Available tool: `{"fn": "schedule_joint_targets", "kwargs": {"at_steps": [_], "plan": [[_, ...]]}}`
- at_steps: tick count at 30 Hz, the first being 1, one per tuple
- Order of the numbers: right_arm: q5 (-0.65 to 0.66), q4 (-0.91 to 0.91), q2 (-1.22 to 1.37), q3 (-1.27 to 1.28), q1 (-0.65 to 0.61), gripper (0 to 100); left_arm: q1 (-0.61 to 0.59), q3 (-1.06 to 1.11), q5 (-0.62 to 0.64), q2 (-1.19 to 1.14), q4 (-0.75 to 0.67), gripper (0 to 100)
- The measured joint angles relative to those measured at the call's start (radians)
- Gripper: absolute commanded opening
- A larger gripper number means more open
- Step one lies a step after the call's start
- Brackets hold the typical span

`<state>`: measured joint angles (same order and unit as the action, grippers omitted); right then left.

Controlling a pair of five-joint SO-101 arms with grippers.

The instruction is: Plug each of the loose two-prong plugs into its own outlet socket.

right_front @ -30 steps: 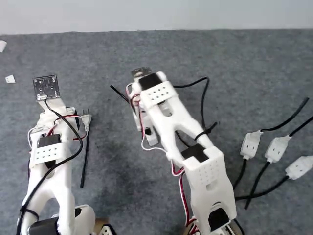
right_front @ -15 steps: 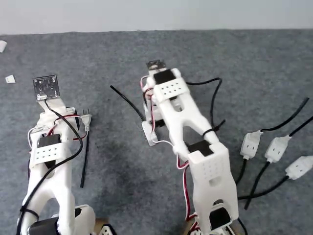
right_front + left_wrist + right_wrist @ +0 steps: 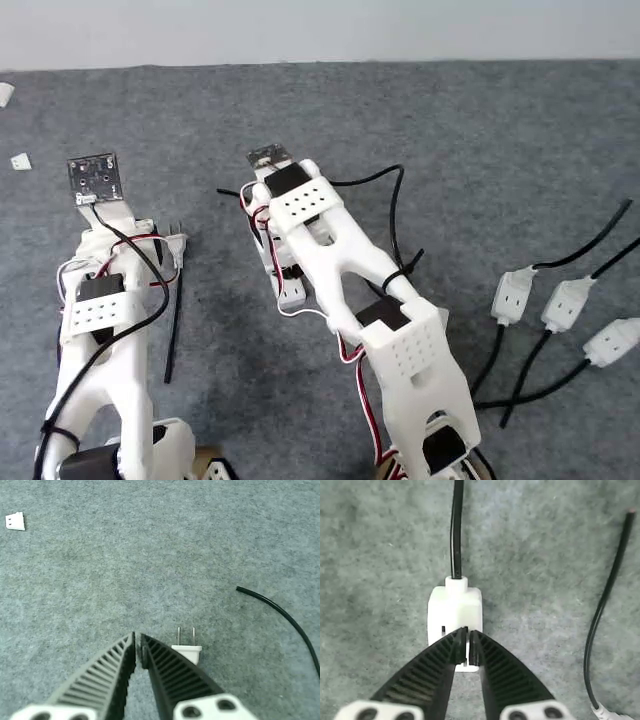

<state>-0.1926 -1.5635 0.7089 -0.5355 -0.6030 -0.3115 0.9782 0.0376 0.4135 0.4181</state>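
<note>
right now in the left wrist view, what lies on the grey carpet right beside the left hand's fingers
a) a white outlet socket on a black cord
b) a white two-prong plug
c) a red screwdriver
b: the white two-prong plug lies on the grey carpet close beside the shut left hand, with its two metal prongs pointing away from the hand.

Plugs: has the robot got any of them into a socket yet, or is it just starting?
Three look done: the three sockets on the right lie on the carpet with plugs in them. Nothing is in hand. The left gripper is shut beside a loose plug, its prongs bare; the right gripper is shut just over a corded white block. Only the loose plug is left to plug in.
</note>
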Motion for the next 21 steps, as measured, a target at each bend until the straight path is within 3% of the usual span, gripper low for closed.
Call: {"fn": "schedule_joint_targets", "kwargs": {"at_steps": [8,13,18,21], "plan": [[0.000,-0.005,-0.014,-0.009,-0.009,1.4,0.000,0.000,0.000,0.000,0.000,1],[-0.018,-0.012,-0.046,-0.003,-0.137,1.4,-0.049,-0.002,0.009,0.000,0.000,1],[-0.118,0.196,-0.046,0.112,-0.245,1.8,-0.198,-0.052,0.209,-0.002,0.003,1],[-0.130,0.298,-0.044,0.141,-0.252,2.0,-0.222,-0.080,0.239,-0.014,0.014,1]]}}
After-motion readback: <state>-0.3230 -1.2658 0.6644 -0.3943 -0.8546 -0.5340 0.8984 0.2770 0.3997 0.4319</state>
